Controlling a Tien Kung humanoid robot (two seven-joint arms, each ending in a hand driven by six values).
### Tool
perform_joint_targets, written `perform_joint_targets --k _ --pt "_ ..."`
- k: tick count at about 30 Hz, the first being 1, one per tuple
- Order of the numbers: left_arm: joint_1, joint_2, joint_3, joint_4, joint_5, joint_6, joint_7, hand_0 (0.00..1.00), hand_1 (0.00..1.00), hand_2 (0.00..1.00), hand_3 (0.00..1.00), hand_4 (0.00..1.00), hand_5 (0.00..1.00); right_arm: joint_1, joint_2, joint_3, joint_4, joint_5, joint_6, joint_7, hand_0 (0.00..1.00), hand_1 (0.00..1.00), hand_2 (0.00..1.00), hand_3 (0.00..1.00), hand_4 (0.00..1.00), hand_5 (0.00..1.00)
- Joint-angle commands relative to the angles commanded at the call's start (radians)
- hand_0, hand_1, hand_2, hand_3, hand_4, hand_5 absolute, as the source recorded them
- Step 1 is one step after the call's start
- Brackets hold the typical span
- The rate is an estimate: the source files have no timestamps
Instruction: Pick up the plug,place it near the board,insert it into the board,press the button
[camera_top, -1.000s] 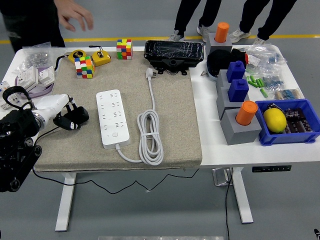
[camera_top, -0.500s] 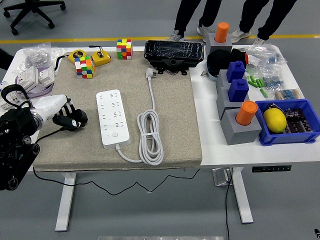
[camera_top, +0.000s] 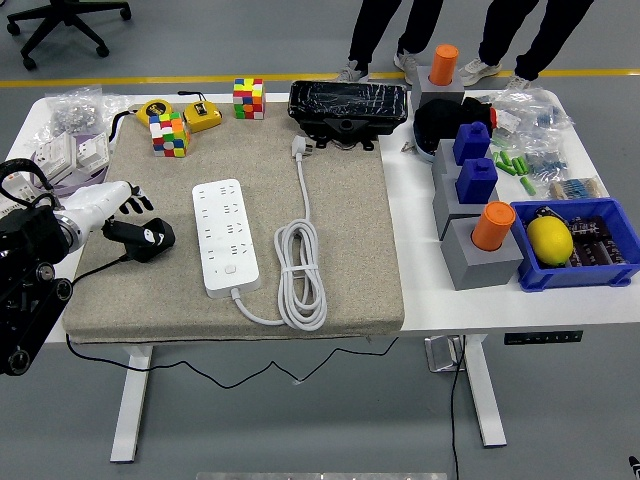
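A black plug (camera_top: 146, 238) with a thin black cord lies on the grey mat (camera_top: 345, 200), left of the white power strip (camera_top: 225, 236). My left hand (camera_top: 132, 200) hovers just above and left of the plug, fingers spread, holding nothing. The strip lies lengthwise with its button (camera_top: 230, 268) near its front end. The strip's own white cord (camera_top: 301, 262) is coiled to its right and ends in a white plug (camera_top: 298, 148) at the back of the mat. My right arm is out of sight.
Two colour cubes (camera_top: 168, 134), a yellow tape measure (camera_top: 203, 116) and a black case (camera_top: 348, 107) stand along the back. Grey blocks with blue and orange tops (camera_top: 476, 215) and a blue bin holding a lemon (camera_top: 549, 240) fill the right side. People's legs show beyond the table.
My left hand let go of the black plug and drew back to the upper left; the plug now rests on the mat. The person's hand at the top left has gone.
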Motion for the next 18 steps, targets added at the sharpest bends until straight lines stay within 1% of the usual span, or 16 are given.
perform_joint_targets --k 1,4,6,7,10,12,13,15,18 --pt "0.004 -0.002 -0.01 -0.009 -0.019 0.013 -0.005 0.935 0.974 0.955 0.91 0.998 0.998 0.0 0.0 0.0 0.0 0.001 0.0 0.0 0.831 0.728 0.715 0.762 0.998 0.998" --pt "0.025 -0.014 -0.044 -0.048 -0.09 0.054 -0.022 0.935 0.974 0.955 0.91 0.998 0.998 0.001 0.001 -0.001 0.0 0.001 0.0 0.0 0.831 0.728 0.715 0.762 0.998 0.998" --pt "0.045 -0.029 -0.072 -0.077 -0.154 0.083 -0.039 0.935 0.974 0.955 0.91 0.998 0.998 0.002 0.001 -0.003 0.0 0.002 0.0 0.0 0.831 0.728 0.715 0.762 0.998 0.998" --pt "0.059 -0.043 -0.089 -0.094 -0.188 0.102 -0.054 0.998 0.998 0.998 0.998 0.998 0.998 0.003 0.001 -0.003 0.0 0.004 0.0 0.0 0.831 0.727 0.716 0.762 0.998 0.998" --pt "0.1 -0.085 -0.129 -0.138 -0.298 0.154 -0.091 0.998 0.998 0.998 0.998 0.998 0.998 0.006 0.005 -0.002 0.0 0.002 0.001 -0.001 0.831 0.727 0.716 0.762 0.998 0.998" --pt "0.136 -0.117 -0.154 -0.171 -0.391 0.193 -0.131 0.998 0.998 0.998 0.998 0.998 0.998 0.007 0.008 0.0 0.0 -0.001 0.001 0.001 0.831 0.727 0.716 0.762 0.998 0.998" --pt "0.145 -0.126 -0.16 -0.18 -0.425 0.203 -0.144 0.998 0.998 0.998 0.998 0.998 0.998 0.008 0.008 0.001 0.0 -0.003 0.002 0.001 0.831 0.729 0.716 0.762 0.998 0.998" --pt "0.176 -0.152 -0.185 -0.206 -0.507 0.228 -0.186 0.998 0.998 0.998 0.998 0.998 0.998 0.007 0.012 0.005 0.0 -0.007 0.002 0.001 0.831 0.729 0.716 0.762 0.998 0.998" --pt "0.214 -0.181 -0.218 -0.235 -0.565 0.23 -0.207 0.998 0.998 0.998 0.998 0.998 0.998 0.004 0.017 0.013 0.0 -0.018 0.002 0.0 0.831 0.729 0.716 0.762 0.998 0.998"
